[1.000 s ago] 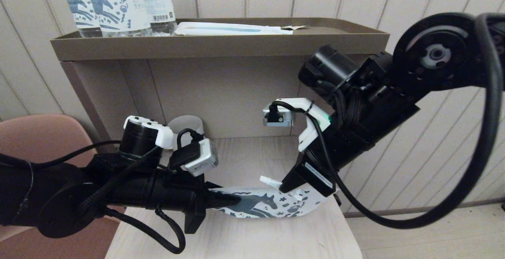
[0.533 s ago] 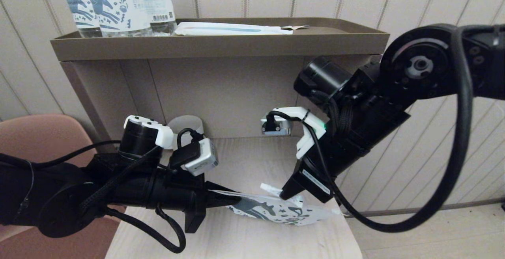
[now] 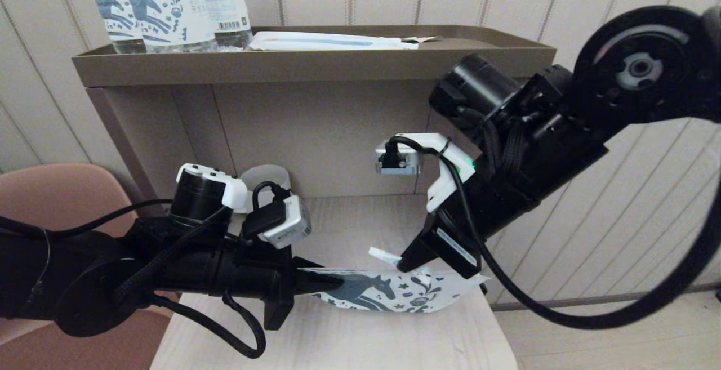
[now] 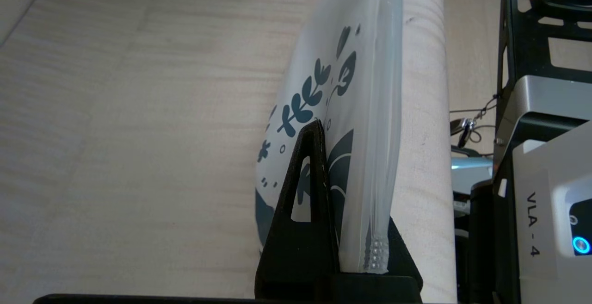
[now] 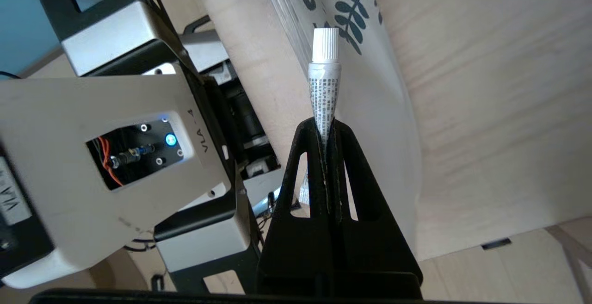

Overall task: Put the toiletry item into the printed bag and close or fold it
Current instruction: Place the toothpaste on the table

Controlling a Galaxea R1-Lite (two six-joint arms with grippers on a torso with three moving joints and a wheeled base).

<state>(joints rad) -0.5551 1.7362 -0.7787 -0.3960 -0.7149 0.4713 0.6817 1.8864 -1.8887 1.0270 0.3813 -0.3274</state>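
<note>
Holding the printed bag (image 3: 388,293) stretched above the pale wooden table (image 3: 338,342) while the toiletry item (image 3: 385,255) is held at its top edge.

On the left, the left gripper (image 3: 332,284) is clamped on the bag's end, its fingers (image 4: 309,174) pressed together on the printed film beside the zip strip. To the right, the right gripper (image 3: 410,266) pinches the small white tube around its middle, ribbed cap pointing along the bag. Behind, horse-print bottles (image 3: 163,7) stand on the brown shelf (image 3: 315,63).
</note>
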